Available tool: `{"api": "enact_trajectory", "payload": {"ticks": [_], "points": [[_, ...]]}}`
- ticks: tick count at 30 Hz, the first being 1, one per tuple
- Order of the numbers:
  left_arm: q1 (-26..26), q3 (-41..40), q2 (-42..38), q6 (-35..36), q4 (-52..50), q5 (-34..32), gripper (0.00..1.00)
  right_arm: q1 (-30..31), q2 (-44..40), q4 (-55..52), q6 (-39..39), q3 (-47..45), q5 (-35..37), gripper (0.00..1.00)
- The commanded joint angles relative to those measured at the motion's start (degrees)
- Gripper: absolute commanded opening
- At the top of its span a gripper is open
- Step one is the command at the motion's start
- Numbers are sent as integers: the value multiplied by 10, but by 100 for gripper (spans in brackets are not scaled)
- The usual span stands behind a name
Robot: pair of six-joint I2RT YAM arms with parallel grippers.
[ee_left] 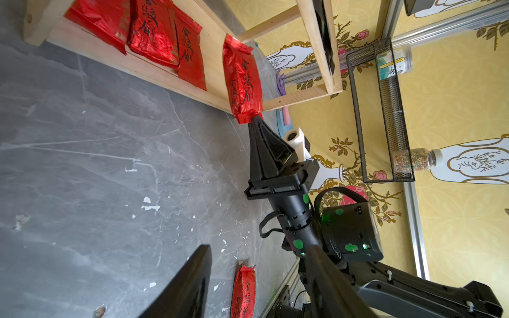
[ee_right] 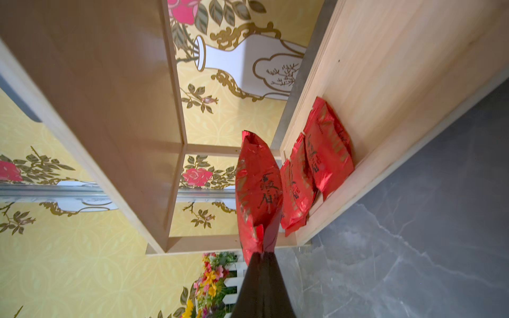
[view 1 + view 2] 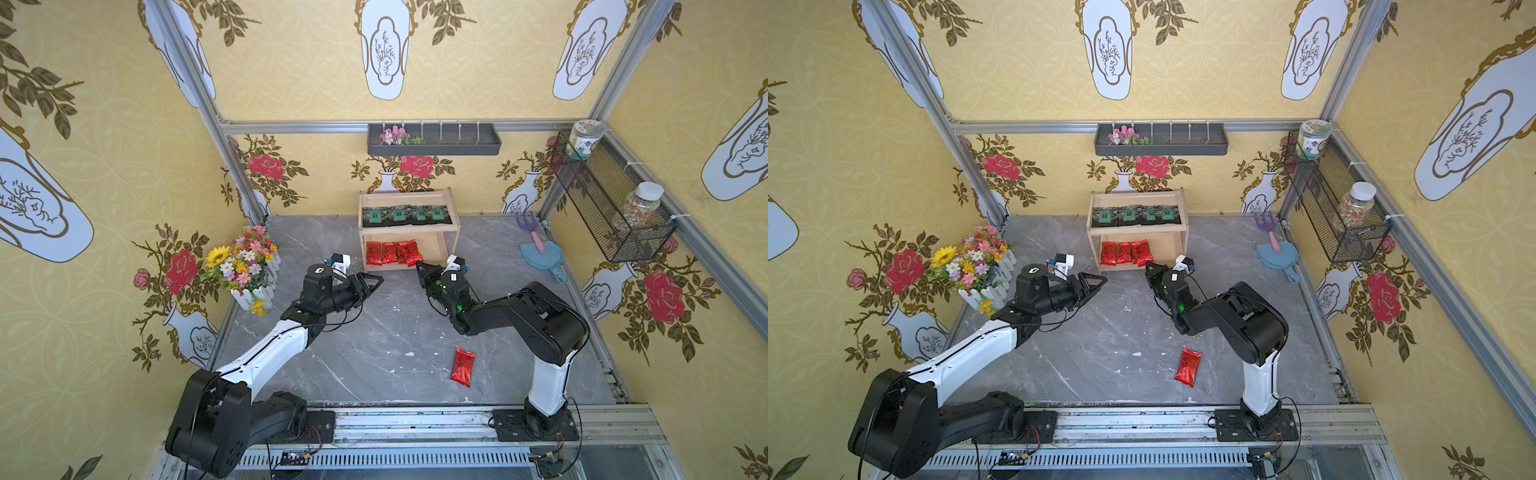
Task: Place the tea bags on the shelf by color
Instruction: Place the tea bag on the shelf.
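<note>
On the shelf [image 3: 405,194], four black sachets [image 3: 405,215] fill the top tier and three red packets [image 3: 382,252] lie below. The right gripper [image 1: 254,119] pinches a fourth red packet [image 1: 243,82] at the lower tier's front. The fifth packet [image 3: 463,366] waits on the desk [image 3: 374,353]. The left gripper [image 3: 372,282] hangs spread and empty.

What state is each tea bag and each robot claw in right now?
black sachets: four lying flat in a row on the top tier of the shelf.
three red packets: lying overlapped on the lower tier.
fourth red packet: pinched by one end at the lower tier's front.
loose red packet: flat on the table, untouched.
right gripper: shut on the fourth red packet.
left gripper: open, empty.
</note>
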Motion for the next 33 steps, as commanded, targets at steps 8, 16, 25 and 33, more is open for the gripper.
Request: {"api": "enact_trajectory", "payload": {"ticks": [8, 16, 25, 33], "points": [[6, -10, -5, 13, -4, 22, 60, -34, 48, 27, -18, 39, 26, 0], [12, -12, -7, 15, -7, 23, 60, -40, 72, 22, -17, 59, 24, 0], [22, -11, 7, 17, -4, 31, 60, -51, 100, 20, -11, 76, 15, 0], [27, -13, 11, 15, 0, 33, 60, -53, 123, 17, -3, 92, 8, 0]]}}
